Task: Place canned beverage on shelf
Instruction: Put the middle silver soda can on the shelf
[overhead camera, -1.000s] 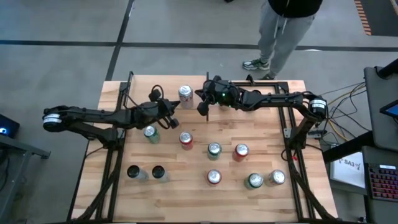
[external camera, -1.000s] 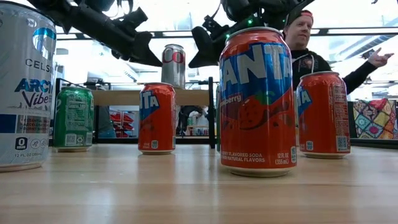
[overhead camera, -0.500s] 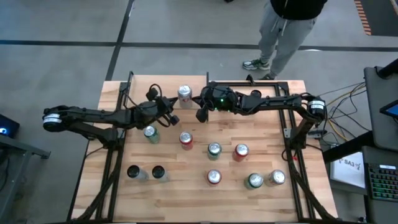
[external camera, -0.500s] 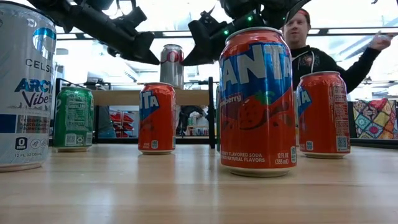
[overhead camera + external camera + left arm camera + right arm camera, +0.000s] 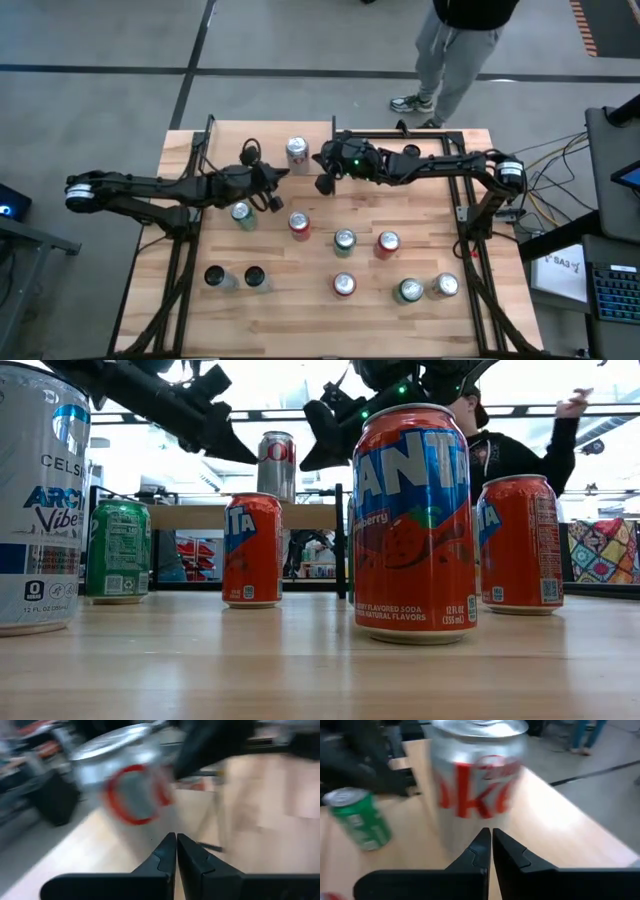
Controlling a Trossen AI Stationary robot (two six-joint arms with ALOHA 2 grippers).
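A silver canned beverage with red lettering (image 5: 297, 150) stands upright on the shelf (image 5: 225, 145), a light board with black posts at the table's far left; in the low view the can (image 5: 277, 465) is on the raised board (image 5: 200, 516). My left gripper (image 5: 283, 172) is shut, level with the can, just on its left near side. My right gripper (image 5: 322, 185) is shut too, just on the can's right near side. The right wrist view has the can (image 5: 477, 785) filling the picture right before the shut fingertips (image 5: 491, 831). My left gripper points its shut fingertips (image 5: 170, 842) at the silver can's side (image 5: 132, 795) from the table's left; I cannot tell whether they touch it. My right gripper points its shut fingertips (image 5: 482, 840) at the can's lower wall (image 5: 470, 827) from the right; I cannot tell whether they touch.
Several cans stand on the tabletop nearer than the shelf: green (image 5: 241, 213), red (image 5: 299, 224), green (image 5: 345, 241), red (image 5: 387, 243), more toward the near edge (image 5: 344, 285). A black frame (image 5: 460, 150) occupies the far right. A person (image 5: 455, 50) stands beyond the far edge.
My left gripper has barely moved its shut fingertips, still close to the silver can. The can has stayed upright in place on the shelf. The person behind the table has raised an arm.
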